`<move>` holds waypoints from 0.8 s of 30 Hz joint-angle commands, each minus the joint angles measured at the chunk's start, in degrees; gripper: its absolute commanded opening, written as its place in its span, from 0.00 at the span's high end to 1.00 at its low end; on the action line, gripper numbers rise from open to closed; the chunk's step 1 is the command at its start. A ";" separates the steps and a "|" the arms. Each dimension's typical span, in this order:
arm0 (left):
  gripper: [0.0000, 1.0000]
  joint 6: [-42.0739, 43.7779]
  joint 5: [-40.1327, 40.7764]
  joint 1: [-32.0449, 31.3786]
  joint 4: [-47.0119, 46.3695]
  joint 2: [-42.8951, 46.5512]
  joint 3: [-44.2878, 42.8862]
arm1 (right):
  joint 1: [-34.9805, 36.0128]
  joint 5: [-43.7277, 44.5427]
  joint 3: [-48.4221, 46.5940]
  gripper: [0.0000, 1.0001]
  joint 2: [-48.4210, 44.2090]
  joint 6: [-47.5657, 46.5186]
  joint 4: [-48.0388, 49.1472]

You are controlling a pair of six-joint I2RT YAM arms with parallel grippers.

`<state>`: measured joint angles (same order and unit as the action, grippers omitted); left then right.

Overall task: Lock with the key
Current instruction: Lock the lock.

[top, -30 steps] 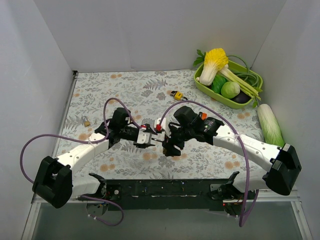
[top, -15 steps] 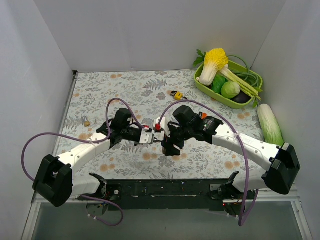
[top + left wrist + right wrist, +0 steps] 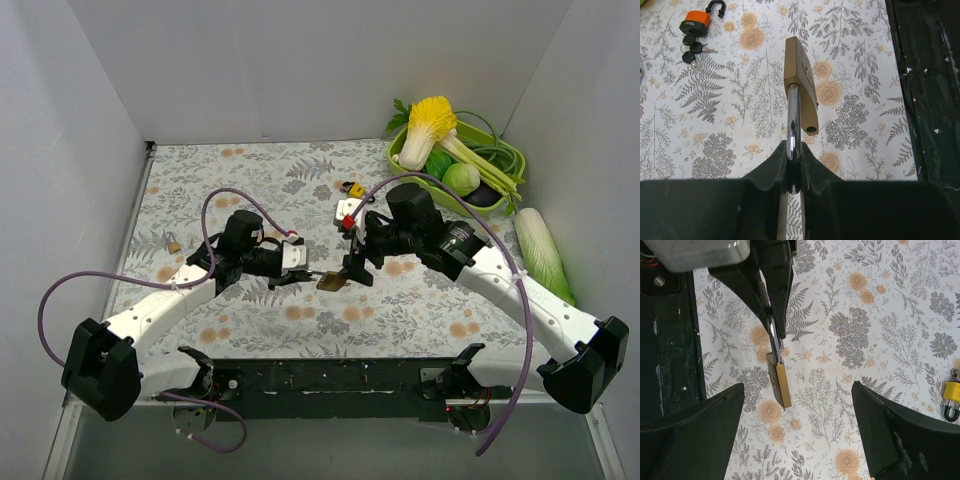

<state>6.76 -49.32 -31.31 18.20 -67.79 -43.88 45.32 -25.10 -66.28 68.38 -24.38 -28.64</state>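
Observation:
My left gripper is shut on the steel shackle of a brass padlock and holds it out above the table. The hole for the shackle's free end shows open on the body. My right gripper is open wide and empty, just right of the padlock and apart from it. An orange padlock with a bunch of keys lies on the table, seen only in the left wrist view. No key shows in the brass padlock.
A yellow padlock lies at mid-back. A small brass padlock lies at the left. A green basket of vegetables stands at the back right, with a napa cabbage beside it. The black base rail runs along the near edge.
My right gripper has let go and drawn back up and to the right, now open. The brass padlock now hangs in view from my left gripper, which barely moved.

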 commanded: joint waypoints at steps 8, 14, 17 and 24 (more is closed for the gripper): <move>1.00 -11.86 -6.93 -0.24 -3.96 6.53 -7.62 | -3.13 -10.31 2.38 0.11 -4.40 -7.70 -4.32; 1.00 -16.43 -9.39 -0.15 -3.52 6.35 -11.67 | -3.48 -14.62 2.73 0.11 -3.43 -7.52 -2.56; 1.00 -19.67 -9.48 -0.16 -5.01 6.79 -12.72 | -3.48 -15.76 3.87 0.12 -3.78 -7.35 -0.28; 1.00 -23.90 -9.92 -0.15 -8.26 7.67 -12.81 | -3.49 -16.29 5.46 0.13 -4.84 -4.10 4.65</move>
<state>-14.04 -55.44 -31.35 15.59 -63.42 -53.52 42.00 -39.77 -60.90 65.04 -30.24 -28.62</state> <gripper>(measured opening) 0.079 0.884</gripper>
